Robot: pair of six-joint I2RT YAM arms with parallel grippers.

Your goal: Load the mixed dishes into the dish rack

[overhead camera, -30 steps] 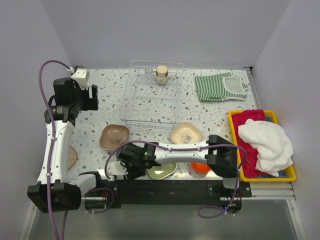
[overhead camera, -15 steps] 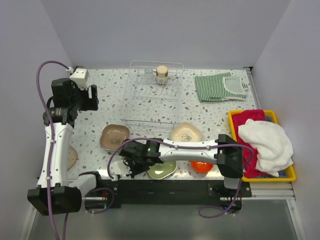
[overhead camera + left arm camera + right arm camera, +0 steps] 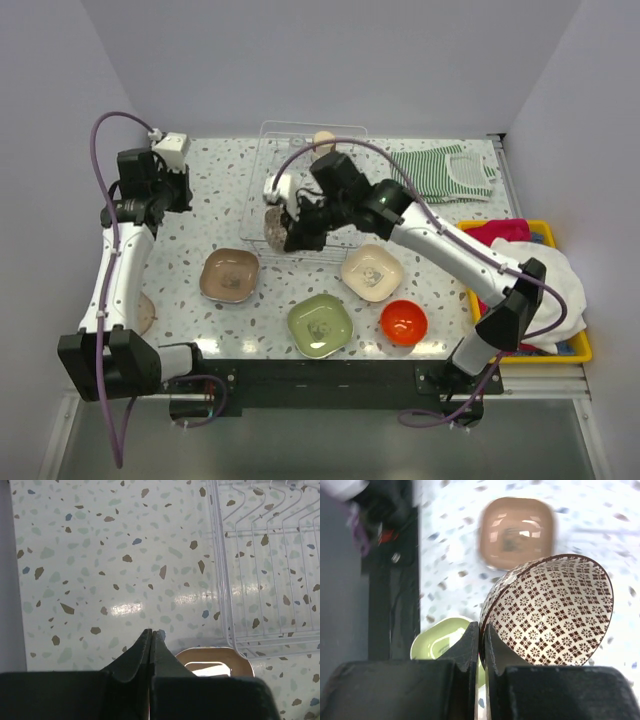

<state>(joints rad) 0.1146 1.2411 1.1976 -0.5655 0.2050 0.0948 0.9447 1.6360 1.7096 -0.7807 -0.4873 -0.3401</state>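
My right gripper (image 3: 481,626) is shut on the rim of the grey patterned bowl (image 3: 555,610), one finger inside and one outside. In the top view that bowl (image 3: 275,224) hangs tilted at the front left edge of the dish rack (image 3: 300,180). On the table lie a brown plate (image 3: 230,273), a cream plate (image 3: 372,272), a green plate (image 3: 320,324) and an orange-red bowl (image 3: 404,321). A pale round plate (image 3: 146,313) peeks out beside the left arm. My left gripper (image 3: 151,631) is shut on nothing, above bare table left of the rack (image 3: 270,580).
A striped green cloth (image 3: 440,175) lies at the back right. A yellow tray (image 3: 468,262) with red and white cloths sits along the right edge. A small cup (image 3: 323,138) stands at the rack's far end, partly behind the right arm.
The right arm has swung from the near edge by the green plate up to the rack's front, carrying the patterned bowl. The left gripper has closed.
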